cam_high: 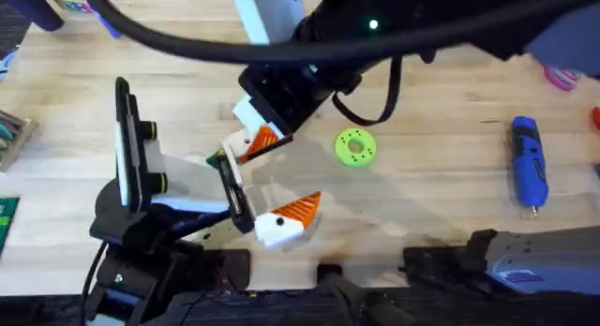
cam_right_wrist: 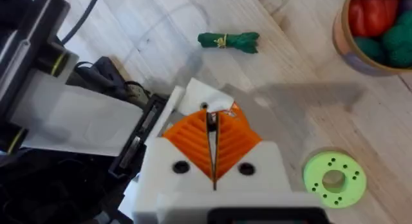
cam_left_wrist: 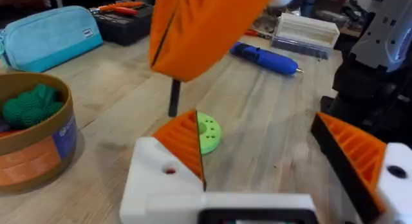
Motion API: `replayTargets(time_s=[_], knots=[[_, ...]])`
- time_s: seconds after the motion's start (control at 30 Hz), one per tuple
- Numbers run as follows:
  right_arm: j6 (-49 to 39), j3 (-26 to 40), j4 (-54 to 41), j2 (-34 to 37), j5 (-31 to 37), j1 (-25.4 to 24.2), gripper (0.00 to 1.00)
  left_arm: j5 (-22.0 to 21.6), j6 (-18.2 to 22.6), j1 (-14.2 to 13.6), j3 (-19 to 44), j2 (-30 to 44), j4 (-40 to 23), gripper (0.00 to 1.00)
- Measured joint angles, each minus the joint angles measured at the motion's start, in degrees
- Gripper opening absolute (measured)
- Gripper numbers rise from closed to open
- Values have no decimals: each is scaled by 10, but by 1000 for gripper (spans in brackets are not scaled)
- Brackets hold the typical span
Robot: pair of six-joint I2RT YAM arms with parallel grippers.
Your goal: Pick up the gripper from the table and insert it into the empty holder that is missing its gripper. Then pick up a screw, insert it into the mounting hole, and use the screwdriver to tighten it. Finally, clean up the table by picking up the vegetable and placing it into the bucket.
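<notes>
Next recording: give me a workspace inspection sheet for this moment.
Surface: wooden table, dry, no spills seen.
Job's things: spare fingertip held at the upper end of the black holder bar; blue screwdriver lying at the right; green vegetable lying on the table outside the bucket.
Clutter: green disc with holes, lying flat.
Grippers: right gripper shut, apparently on the spare fingertip; left gripper open.
Cables: black cable hanging across the far side.
Surroundings: blue pouch, tool tray, clear box.
</notes>
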Motion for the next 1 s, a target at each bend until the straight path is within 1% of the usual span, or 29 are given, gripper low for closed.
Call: replayTargets(time_s=[0.43,1.0], knots=[[0,0,-5,46,0,17,6,0,-2,0,0,0,0,994],[-16,0,2,47,0,17,6,0,-2,0,0,0,0,994]])
